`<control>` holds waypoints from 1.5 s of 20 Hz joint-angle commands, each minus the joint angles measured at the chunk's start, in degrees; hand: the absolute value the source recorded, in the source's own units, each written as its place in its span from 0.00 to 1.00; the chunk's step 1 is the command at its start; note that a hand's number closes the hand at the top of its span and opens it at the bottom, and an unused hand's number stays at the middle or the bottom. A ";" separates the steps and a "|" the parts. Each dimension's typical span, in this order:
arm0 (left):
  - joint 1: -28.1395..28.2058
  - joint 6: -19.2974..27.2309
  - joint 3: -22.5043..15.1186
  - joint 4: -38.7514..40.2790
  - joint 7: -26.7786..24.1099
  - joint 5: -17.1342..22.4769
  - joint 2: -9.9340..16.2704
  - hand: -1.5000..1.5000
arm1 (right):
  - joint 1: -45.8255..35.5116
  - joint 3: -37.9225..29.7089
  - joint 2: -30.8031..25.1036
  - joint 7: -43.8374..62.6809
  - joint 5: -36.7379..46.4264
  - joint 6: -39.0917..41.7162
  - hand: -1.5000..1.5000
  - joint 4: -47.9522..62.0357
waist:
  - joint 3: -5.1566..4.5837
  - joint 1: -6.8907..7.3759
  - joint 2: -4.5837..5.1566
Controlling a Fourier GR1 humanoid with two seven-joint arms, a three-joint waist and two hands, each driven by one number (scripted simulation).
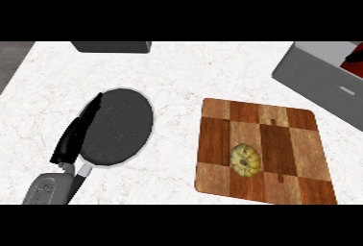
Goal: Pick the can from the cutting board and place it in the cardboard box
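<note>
Marble-patterned desk carries one wooden cutting board, one dark frying pan and one round yellowish object, seen from straight above. That round object, apparently a small squash, sits on the cutting board, low and left of the board's middle, well apart from the pan. Two hands show: the left hand, black fingers held straight and close together, lies along the pan's left rim, its grey forearm entering from the lower left edge. Whether the fingers touch the pan cannot be told. Black fingertips of the right hand appear at the upper right edge of the view.

Open desk runs between pan and board and across the whole upper middle. The board's lower edge is cut off by the frame. One grey box-like body sits at the upper right corner, partly out of frame, with a red patch inside; it is not clear what it is. Another dark grey object is clipped at the top edge. The pan's handle is partly hidden by the forearm.
</note>
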 commanded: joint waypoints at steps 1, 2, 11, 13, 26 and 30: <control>0.14 -0.60 -0.48 -0.77 0.07 0.16 -0.22 0.50 | 2.49 -4.74 -1.66 -7.91 -5.64 -0.28 0.00 4.16 | 0.06 0.84 0.32; -1.40 0.22 -1.34 -1.54 2.28 -0.86 -1.01 0.50 | 2.25 -4.56 -0.73 -8.40 -5.53 -2.46 0.00 4.71 | 0.08 1.18 0.43; -2.04 -1.05 0.87 -0.39 1.54 1.04 0.37 0.50 | 4.16 -14.00 1.61 -27.14 -17.91 -22.98 0.00 -3.03 | 0.17 0.61 0.49; 1.45 -0.25 -1.27 -1.59 -0.01 -0.53 -0.82 0.50 | 3.63 -16.81 2.05 -28.97 -21.59 -23.87 0.00 -2.62 | 0.13 1.05 0.26; -1.07 -0.48 1.74 3.68 -2.67 -0.05 1.40 0.50 | 11.56 -30.36 -2.02 -51.42 -41.17 -29.09 0.00 -3.58 | 0.01 -0.28 0.06; -0.22 -1.13 0.36 -1.52 0.44 -0.11 0.79 0.50 | 17.59 -34.67 -4.46 -59.25 -47.36 -27.11 0.00 -2.37 | 0.09 -0.08 -0.05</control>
